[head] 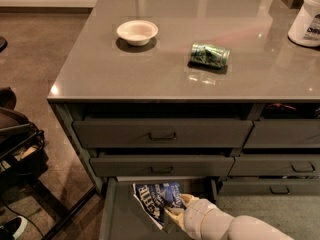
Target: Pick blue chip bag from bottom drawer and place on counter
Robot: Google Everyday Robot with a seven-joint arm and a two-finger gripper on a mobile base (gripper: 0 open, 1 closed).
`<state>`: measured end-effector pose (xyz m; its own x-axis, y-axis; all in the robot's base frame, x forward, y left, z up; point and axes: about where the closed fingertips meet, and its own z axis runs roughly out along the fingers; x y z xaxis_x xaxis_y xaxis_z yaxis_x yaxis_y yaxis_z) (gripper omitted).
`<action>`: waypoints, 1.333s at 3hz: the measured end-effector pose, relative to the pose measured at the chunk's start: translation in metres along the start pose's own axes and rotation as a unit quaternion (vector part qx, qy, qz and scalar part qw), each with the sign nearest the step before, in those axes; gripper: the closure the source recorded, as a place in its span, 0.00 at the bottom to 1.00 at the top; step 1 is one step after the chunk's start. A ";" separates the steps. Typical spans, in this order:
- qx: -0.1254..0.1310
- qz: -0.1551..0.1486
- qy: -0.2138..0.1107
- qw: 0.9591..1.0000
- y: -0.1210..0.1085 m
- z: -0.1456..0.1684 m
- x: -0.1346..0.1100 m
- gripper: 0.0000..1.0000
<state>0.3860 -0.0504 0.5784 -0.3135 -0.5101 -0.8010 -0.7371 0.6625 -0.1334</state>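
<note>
The blue chip bag (156,199), dark blue foil with white lettering, is tilted up inside the open bottom drawer (120,219) at the lower middle of the camera view. My gripper (174,210) reaches in from the lower right and is shut on the bag's lower right edge, holding it a little off the drawer floor. The white arm hides the right part of the drawer. The grey-brown counter (150,69) lies above the three stacked drawers.
A white bowl (137,32) and a green crushed can (210,54) sit on the counter. A white tub (307,19) stands at the far right edge. The two upper drawers (162,133) stick out slightly above the bag. Dark equipment (17,149) stands on the floor at left.
</note>
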 end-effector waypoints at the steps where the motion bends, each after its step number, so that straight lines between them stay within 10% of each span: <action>1: -0.002 -0.014 0.005 1.000 -0.005 -0.004 -0.010 1.00; 3: -0.020 -0.107 0.012 0.994 -0.051 -0.048 -0.107 1.00; 4: -0.011 -0.182 0.027 0.983 -0.058 -0.081 -0.175 1.00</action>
<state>0.4350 -0.0438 0.7729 -0.0572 -0.7392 -0.6711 -0.8189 0.4193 -0.3919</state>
